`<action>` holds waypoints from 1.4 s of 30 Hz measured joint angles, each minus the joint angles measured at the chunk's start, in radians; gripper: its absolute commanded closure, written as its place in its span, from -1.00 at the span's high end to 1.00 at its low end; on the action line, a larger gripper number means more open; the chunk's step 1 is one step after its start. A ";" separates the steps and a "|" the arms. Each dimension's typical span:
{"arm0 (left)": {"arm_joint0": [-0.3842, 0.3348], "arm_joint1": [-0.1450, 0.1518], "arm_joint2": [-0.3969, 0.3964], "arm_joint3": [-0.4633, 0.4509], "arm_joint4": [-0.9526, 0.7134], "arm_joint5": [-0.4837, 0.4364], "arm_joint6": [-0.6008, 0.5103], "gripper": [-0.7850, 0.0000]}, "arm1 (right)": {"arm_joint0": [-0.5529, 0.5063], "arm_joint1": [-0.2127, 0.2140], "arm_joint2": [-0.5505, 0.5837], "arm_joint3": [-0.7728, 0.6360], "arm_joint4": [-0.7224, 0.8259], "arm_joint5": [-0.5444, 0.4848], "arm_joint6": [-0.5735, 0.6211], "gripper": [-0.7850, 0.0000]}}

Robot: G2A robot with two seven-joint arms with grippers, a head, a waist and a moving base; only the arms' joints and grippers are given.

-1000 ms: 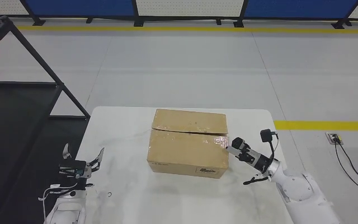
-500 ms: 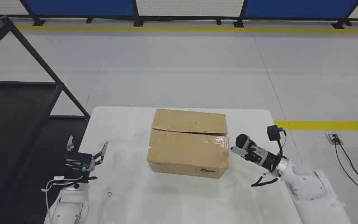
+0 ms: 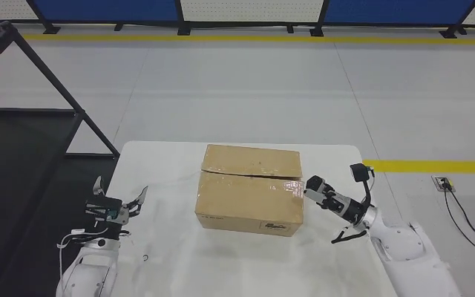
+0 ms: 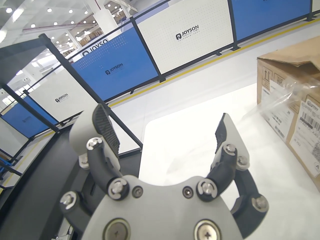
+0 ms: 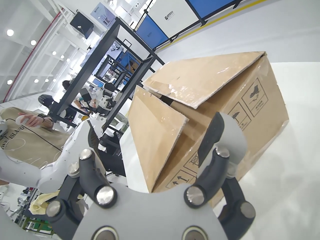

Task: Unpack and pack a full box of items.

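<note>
Keeping the cardboard box [image 3: 251, 189] at the middle of the white table [image 3: 171, 245], just where it was a second ago, top flaps folded over but not lying flat, one flap edge lifting at the seam in the right wrist view [image 5: 212, 88], clear tape wrinkling loose on the end facing the left wrist view [image 4: 295, 96]. Hovering the left gripper [image 3: 119, 202] over the table's near left edge, well apart from the box, jaws spread wide and holding nothing [image 4: 162, 116]; edging it a little farther in over the table than a second ago. Holding the right gripper [image 3: 312, 187] just beside the box's right end, near the upper corner, jaws likewise apart and clamping nothing [image 5: 156, 126]; closing in on the box again after backing away from it half a second ago, contact with the cardboard not being clear from above.
</note>
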 measured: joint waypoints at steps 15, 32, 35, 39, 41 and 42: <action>0.000 0.000 0.000 0.000 0.001 0.001 0.001 1.00 | 0.073 0.001 -0.055 0.081 0.236 -0.096 0.175 1.00; 0.000 0.000 0.000 0.000 0.001 0.001 0.001 1.00 | -0.048 0.062 -0.039 -0.115 0.296 -0.206 0.225 1.00; 0.000 0.000 0.000 0.000 0.001 0.001 0.001 1.00 | -0.082 0.085 -0.046 -0.152 0.251 -0.240 0.191 1.00; 0.000 0.000 0.000 0.000 0.001 0.001 0.001 1.00 | -0.118 0.118 -0.068 -0.174 0.209 -0.293 0.138 1.00; 0.000 0.000 0.000 0.000 0.001 0.001 0.001 1.00 | -0.128 0.137 -0.085 -0.176 0.194 -0.316 0.115 1.00; 0.000 0.000 0.000 0.000 0.001 0.001 0.001 1.00 | -0.130 0.145 -0.093 -0.179 0.194 -0.319 0.112 1.00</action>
